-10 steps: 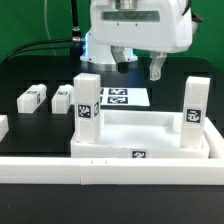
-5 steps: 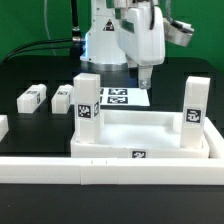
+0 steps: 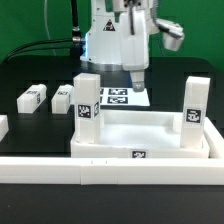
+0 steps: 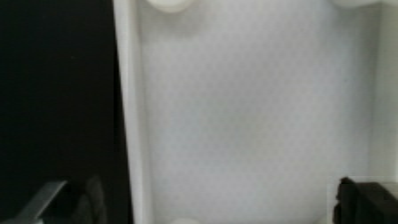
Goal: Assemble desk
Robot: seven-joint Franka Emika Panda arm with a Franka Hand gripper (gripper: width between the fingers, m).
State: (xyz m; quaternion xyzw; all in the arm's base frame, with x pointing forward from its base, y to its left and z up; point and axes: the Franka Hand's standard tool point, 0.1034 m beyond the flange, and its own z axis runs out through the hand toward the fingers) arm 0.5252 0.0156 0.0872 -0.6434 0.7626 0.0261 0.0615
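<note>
Arm up, fingers spread wide, nothing in them

The white plastic rectangular tray-like desk top [image 3: 110, 150] sits just behind the long low white border wall [image 3: 60, 172]. One white square tagged leg [image 3: 86, 108] is upright at the front left corner, the other [image 3: 193, 113] on the exterior view's right. The white two-finger gripper [image 3: 137, 84] hangs behind the tray, near the marker board [image 3: 116, 97].

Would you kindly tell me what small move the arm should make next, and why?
Probably carry the open, empty gripper toward the exterior view's front and over the desk top. Two upright legs already stand on the desk top, while the loose ones lie on the table, waiting to be picked up later.
</note>
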